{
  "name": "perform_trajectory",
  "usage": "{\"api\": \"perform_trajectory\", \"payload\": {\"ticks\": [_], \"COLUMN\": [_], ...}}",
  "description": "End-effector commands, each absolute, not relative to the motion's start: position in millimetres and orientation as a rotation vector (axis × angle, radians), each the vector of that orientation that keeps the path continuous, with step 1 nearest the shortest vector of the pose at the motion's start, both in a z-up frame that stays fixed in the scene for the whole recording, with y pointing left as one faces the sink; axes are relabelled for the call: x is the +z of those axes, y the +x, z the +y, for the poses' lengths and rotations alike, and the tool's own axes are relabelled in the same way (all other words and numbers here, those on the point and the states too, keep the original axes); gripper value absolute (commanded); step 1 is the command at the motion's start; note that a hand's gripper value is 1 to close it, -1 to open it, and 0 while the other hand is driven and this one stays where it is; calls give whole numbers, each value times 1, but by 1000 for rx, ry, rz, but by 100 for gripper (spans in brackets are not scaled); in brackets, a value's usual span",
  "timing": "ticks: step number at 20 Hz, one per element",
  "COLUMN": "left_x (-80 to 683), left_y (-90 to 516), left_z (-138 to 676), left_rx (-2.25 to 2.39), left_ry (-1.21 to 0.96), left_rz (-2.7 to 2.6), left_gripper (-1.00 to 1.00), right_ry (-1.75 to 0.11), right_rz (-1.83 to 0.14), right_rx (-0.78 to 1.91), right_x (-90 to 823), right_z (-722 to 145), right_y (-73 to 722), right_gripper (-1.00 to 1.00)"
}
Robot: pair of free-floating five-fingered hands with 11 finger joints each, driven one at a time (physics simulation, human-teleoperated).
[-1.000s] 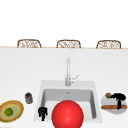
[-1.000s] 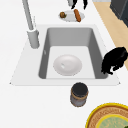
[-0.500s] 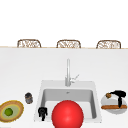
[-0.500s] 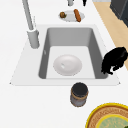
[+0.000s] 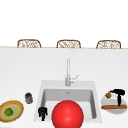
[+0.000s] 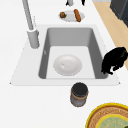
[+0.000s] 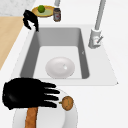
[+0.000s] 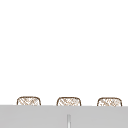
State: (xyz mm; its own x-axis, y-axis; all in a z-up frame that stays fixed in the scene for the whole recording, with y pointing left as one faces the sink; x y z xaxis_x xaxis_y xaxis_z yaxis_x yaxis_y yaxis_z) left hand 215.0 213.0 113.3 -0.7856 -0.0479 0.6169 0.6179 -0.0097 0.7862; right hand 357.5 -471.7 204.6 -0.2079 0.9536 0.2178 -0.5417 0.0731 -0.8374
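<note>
Compared with the earlier frames, the right hand (image 5: 118, 93) has shifted slightly up and away from the front camera and now hangs over the white plate (image 5: 106, 105) on the counter right of the sink (image 5: 41, 100); the left hand has not moved.

Right hand, right side view (image 7: 22, 97): fingers are extended nearly straight and slightly spread, palm down, holding nothing. Directly beneath the palm and finger bases lies the long brown sausage (image 7: 31, 117), its far end hidden under the hand. Just beyond the fingertips sits the small round brown food item (image 7: 67, 103); whether the fingertips touch it cannot be determined. Both items rest on the white plate.

Left hand (image 5: 42, 112): hovers at the front left corner of the sink rim, fingers curled downward, nothing in them. In the left side view (image 6: 114, 60) it hangs over the basin's right edge.

Outward of the left hand's fingers, on the counter, stands the dark-lidded jar (image 5: 28, 97); further out lies the woven plate (image 5: 17, 106) carrying a green fruit (image 5: 9, 112).

Inside the basin, a white bowl (image 6: 67, 65) sits on the floor. A red sphere (image 5: 67, 114) appears at the basin front in the front view. The faucet (image 5: 68, 72) stands behind the basin.
</note>
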Motion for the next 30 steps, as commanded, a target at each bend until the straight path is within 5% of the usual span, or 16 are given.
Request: {"api": "perform_trajectory", "payload": {"ticks": [1, 20, 30], "left_x": [113, 113, 113], "left_y": [215, 215, 215], "left_z": [213, 213, 213], "left_rx": [-1847, -1847, -1847], "left_ry": [-590, -590, -590], "left_rz": [-1799, -1799, -1799], "left_gripper": [0, 0, 0], "right_ry": [-512, -834, -799], "right_rz": [-982, -674, -687], "right_rx": [1505, 1648, 1639], "right_x": [208, 177, 152], "right_z": [-464, -405, -401], "right_y": [381, 424, 436], "right_gripper": [-100, -100, -100]}}
